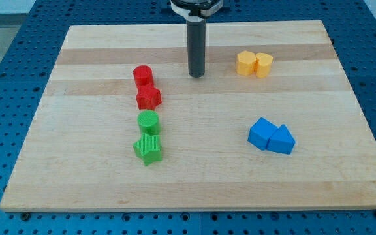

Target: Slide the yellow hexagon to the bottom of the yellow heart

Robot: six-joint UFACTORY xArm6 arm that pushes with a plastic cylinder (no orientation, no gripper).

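Two yellow blocks sit touching at the view's upper right. The left one (245, 62) looks like the yellow hexagon and the right one (263, 64) like the yellow heart, though their shapes are hard to make out. My tip (196, 75) rests on the board to the left of the yellow pair, about a block's width or more away from the hexagon. It touches no block. The dark rod rises straight from it to the view's top edge.
A red cylinder (142, 75) and a red star-like block (149, 97) stand left of my tip. A green cylinder (148, 121) and a green star (148, 149) lie below them. A blue cube (262, 133) and a blue triangle (281, 140) sit at lower right on the wooden board (77, 183).
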